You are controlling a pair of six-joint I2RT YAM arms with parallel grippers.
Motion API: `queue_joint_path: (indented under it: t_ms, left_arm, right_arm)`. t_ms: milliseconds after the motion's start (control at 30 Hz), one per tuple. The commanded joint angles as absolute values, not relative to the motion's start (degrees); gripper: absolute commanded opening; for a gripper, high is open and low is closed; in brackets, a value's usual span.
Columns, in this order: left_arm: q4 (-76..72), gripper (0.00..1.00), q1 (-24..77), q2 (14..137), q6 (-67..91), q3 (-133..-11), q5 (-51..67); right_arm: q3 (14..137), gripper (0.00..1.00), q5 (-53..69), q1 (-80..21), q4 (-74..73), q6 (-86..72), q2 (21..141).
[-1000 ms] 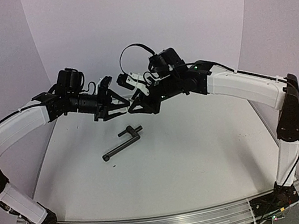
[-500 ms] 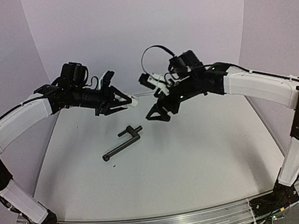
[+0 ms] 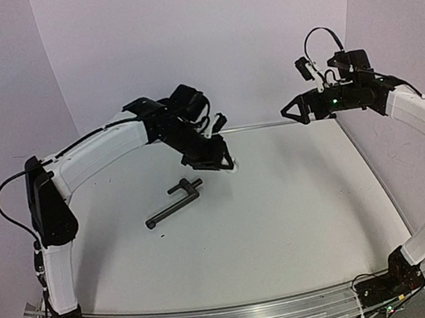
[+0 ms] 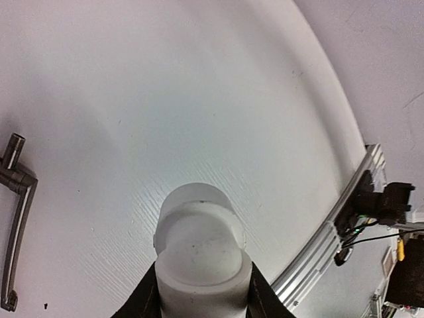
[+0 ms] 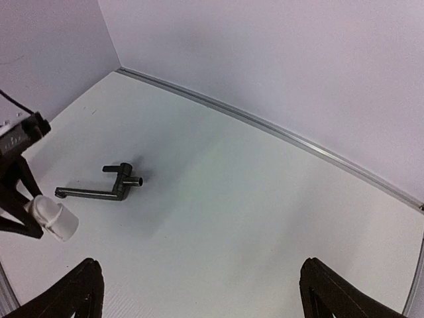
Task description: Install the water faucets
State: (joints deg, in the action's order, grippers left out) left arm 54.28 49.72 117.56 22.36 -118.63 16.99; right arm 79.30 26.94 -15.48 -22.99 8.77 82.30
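While the left hand grips the small white plastic fitting toward the table's far edge, the slim black cranked metal pipe lies flat just beside it. The right hand hangs wide open and empty near the far right corner. Likely next: seize the pipe, then align it with the fitting.

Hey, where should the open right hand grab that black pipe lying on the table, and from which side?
Grip the black pipe mid-shaft, from straight above, closing across it. It lies flat on the table, and the cranked end has stubs sticking out.
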Motion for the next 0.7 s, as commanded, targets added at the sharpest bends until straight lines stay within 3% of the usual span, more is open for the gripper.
queue_joint_path:
  t_ms: [0,333,667]
  left_arm:
    - [63.47,0.09,52.9,124.88,20.57,-128.22,6.69]
    - [66.83,0.1,54.84,142.46,23.58,-144.16,5.12]
    - [67.09,0.1,55.01,148.17,25.66,-144.9,2.8]
  right_arm:
    - [77.44,0.98,27.57,-13.27,-22.37,5.32,81.1]
    - [74.86,0.98,27.55,-12.39,-22.31,5.9,80.88]
    - [73.91,0.98,28.38,-12.36,-22.22,6.53,80.77]
